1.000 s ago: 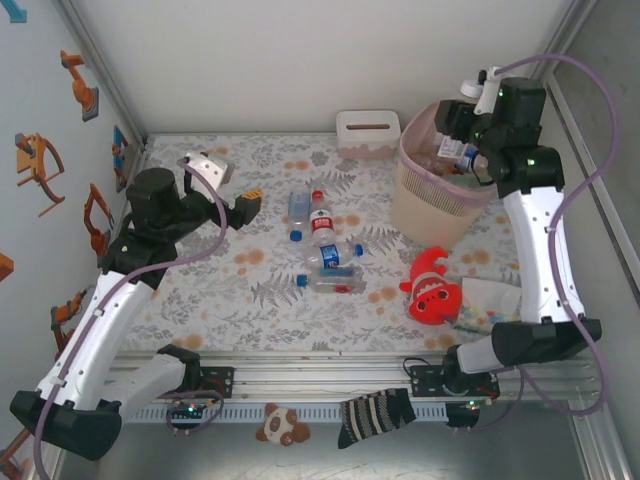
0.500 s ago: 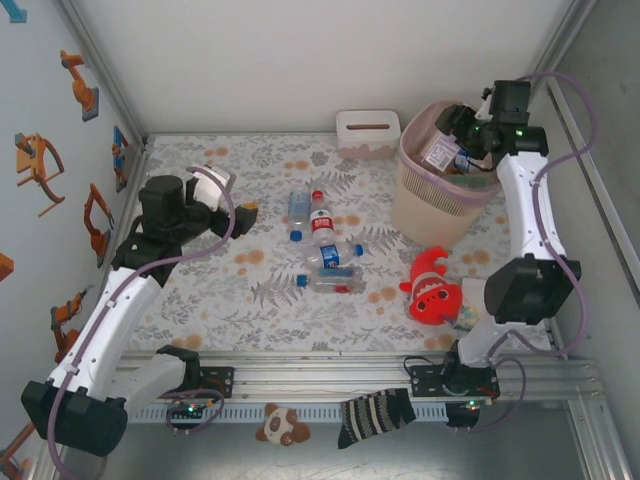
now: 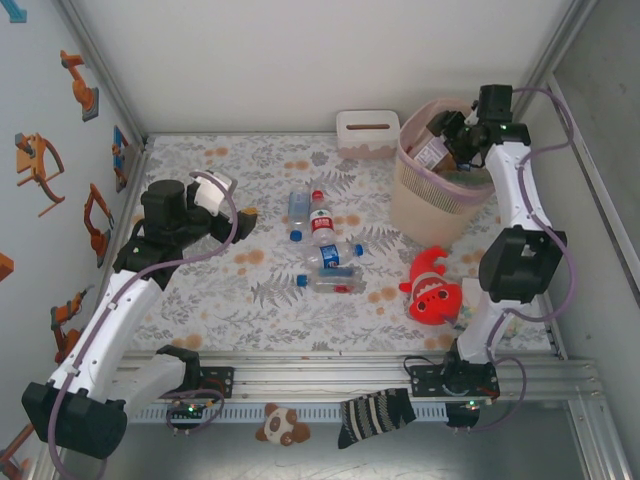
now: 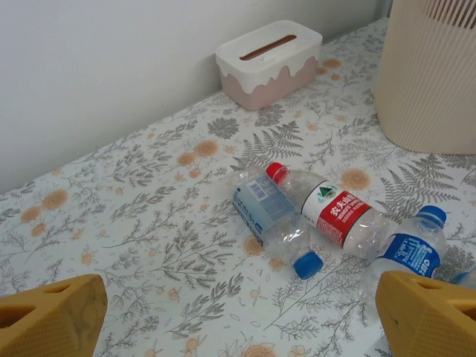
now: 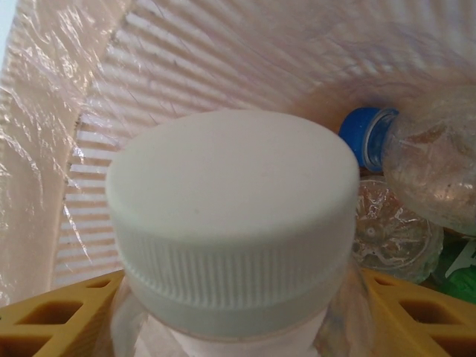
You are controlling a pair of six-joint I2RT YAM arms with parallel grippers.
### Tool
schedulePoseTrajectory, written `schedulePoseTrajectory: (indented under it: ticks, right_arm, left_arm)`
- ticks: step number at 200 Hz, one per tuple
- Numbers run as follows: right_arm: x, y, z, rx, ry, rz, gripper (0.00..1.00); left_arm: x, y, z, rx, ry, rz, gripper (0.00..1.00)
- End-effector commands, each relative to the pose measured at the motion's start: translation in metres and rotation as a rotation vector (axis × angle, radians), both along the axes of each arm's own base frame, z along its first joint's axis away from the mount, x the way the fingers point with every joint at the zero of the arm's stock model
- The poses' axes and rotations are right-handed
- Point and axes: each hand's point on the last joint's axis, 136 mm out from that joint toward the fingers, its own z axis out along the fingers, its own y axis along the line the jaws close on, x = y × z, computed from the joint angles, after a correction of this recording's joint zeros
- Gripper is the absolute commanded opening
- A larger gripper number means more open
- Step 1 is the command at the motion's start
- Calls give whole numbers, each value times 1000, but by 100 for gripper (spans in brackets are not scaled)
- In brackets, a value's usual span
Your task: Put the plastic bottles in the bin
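Your right fingers [image 5: 59, 327] are clamped on a white-capped bottle [image 5: 234, 216]. It is held cap forward over the open mouth of the bin [image 3: 425, 190], so a release should drop it inside. I judge this step nearly complete. Other bottles lie in the bin, among them a blue-capped one [image 5: 413, 160].

Your left fingers [image 4: 52, 320] are spread wide and empty, high over the table [image 3: 270, 170], facing four bottles [image 3: 320, 220] lying on their sides mid-table. Nothing blocks that approach.

Note the tissue box [image 4: 269, 61] at the back wall and the red fish toy [image 3: 432, 290] near the bin's base. Neither belongs in the bin.
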Motion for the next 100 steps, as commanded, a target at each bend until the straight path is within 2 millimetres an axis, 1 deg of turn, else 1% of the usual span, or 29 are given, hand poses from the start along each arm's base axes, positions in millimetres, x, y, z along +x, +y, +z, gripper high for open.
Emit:
schedulePoseTrajectory:
  ticks: [1,25,38,64,84,100]
  right_arm:
    - [4,-4,2,0,9,-10,58]
    - [0,-9,16,-36,-16,-21,72]
    - [-4,-14,29,-70,-36,-33,76]
    - [-14,-25,54,-145,-79,-60,81]
    - [-22,-32,71,-192,-105,-80,82]
    - [-28,-34,83,-214,-128,-82,82]
  left_arm:
    - [-2,1,2,9,-18,-12,92]
    - [-2,0,2,7,-14,-15,93]
    - [-2,0,1,7,-14,-14,92]
    - [-3,0,2,5,-13,-16,92]
    - [-3,0,2,5,-13,-16,93]
    - [-2,0,2,5,-16,-14,93]
